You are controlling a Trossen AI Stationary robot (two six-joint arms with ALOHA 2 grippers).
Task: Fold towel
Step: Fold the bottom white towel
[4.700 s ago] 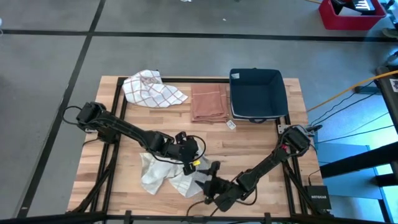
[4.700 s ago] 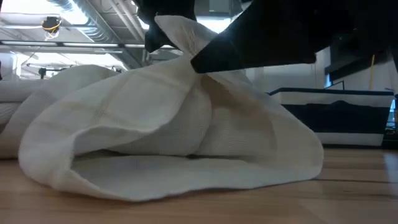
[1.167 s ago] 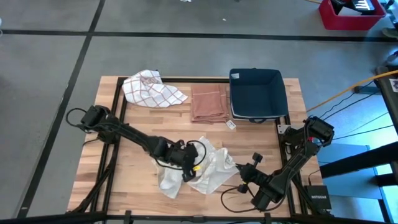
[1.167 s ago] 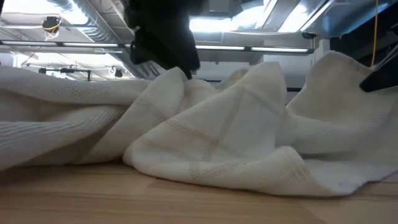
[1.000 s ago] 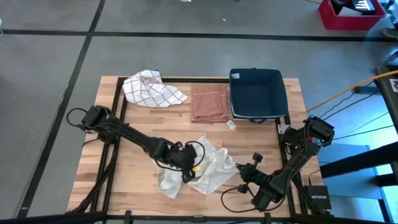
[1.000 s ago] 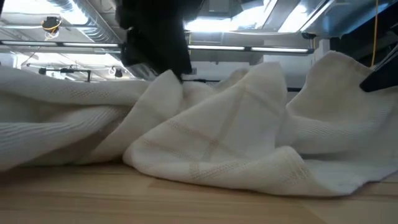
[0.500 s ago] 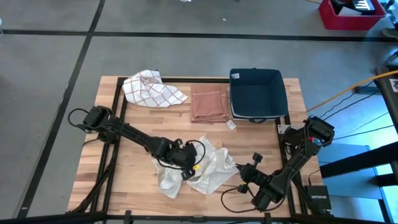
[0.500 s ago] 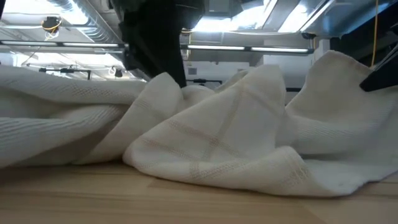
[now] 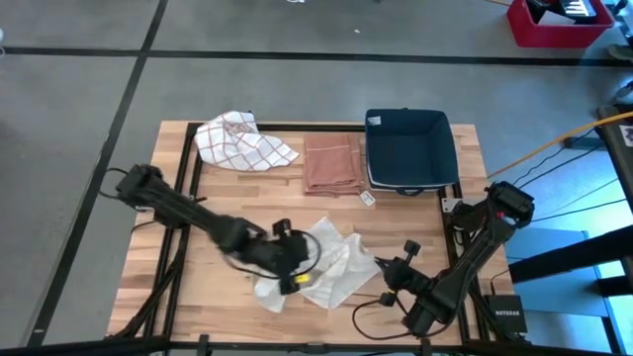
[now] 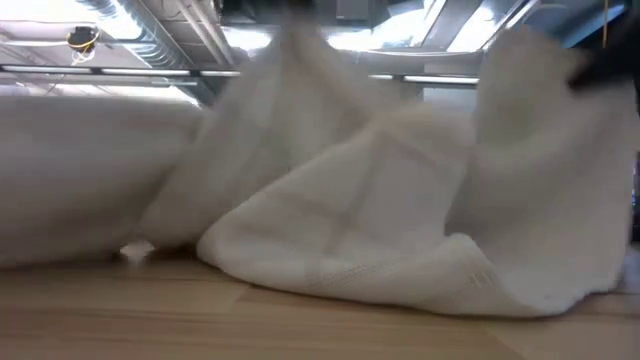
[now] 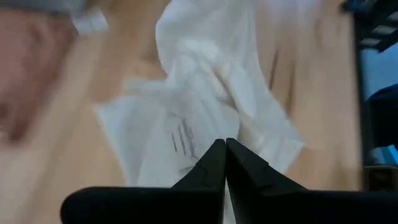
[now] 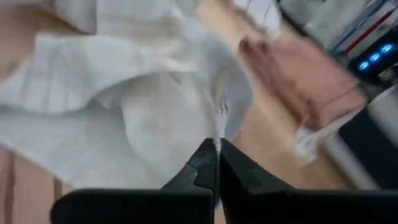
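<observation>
A crumpled white towel (image 9: 331,259) lies on the near middle of the wooden table and fills the low view (image 10: 360,240). My left gripper (image 9: 290,274) sits over the towel's left part, shut on it. My right gripper (image 9: 380,267) is at the towel's right edge, shut on it. In the low view two parts of the towel stand up as peaks, one on the left (image 10: 290,70) and one on the right (image 10: 530,70). The rest of the towel lies bunched on the table. My left gripper pinches a raised part of the towel (image 11: 208,134) between its two shut fingers, in the towel's left half. An edge or a fold, I cannot tell. The cloth rises to the fingers, and the rest lies on the table. My right gripper pinches the towel's right edge (image 12: 216,139) between its fingertips, coming from the table's right side. Only a small bit of cloth shows at the tips. That edge is held up and the towel slopes slackly down from it to the table.
At the table's far side lie a red-checked cloth (image 9: 242,138), a folded brown towel (image 9: 331,163) and a navy bin (image 9: 407,148). A small white tag (image 9: 367,198) lies just in front of the bin. Bare wood shows at the near left.
My left gripper has shut on the towel's left part and moved a little toward the table's near left. In the low view the towel's left part has risen into a tall peak and its right peak also stands higher; the front fold has stayed on the table.
</observation>
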